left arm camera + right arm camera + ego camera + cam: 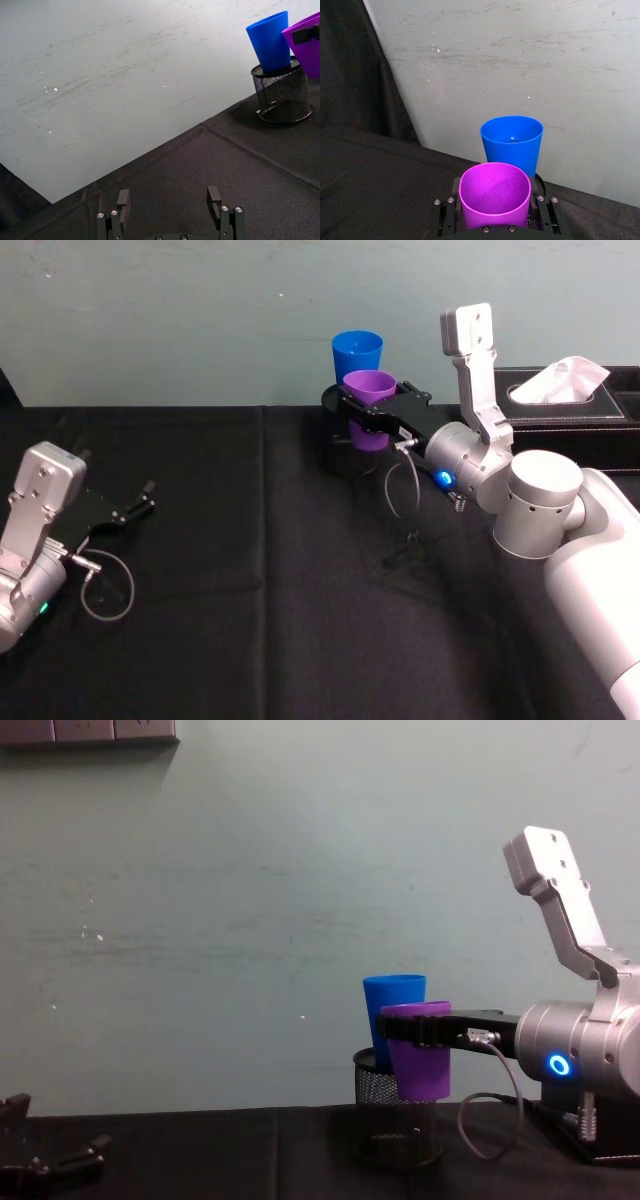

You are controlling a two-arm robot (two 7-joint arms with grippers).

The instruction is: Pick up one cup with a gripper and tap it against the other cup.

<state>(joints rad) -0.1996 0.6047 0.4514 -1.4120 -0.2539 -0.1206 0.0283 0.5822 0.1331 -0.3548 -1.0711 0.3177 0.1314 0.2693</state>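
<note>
My right gripper (372, 402) is shut on the purple cup (370, 390) and holds it upright above the table, one black finger on each side of it. The blue cup (357, 353) stands just behind it on a black mesh cylinder (345, 455). In the chest view the purple cup (420, 1060) overlaps the blue cup (393, 995) and the mesh cylinder (370, 1087); I cannot tell whether the cups touch. The right wrist view looks into the purple cup (495, 192), with the blue cup (511, 142) beyond it. My left gripper (135, 502) rests open at the far left of the table.
A black tissue box (575, 410) stands at the back right, behind my right arm. A black cloth (260, 600) covers the table, and a pale wall (180, 320) rises right behind the cups. Loose cables loop under both wrists.
</note>
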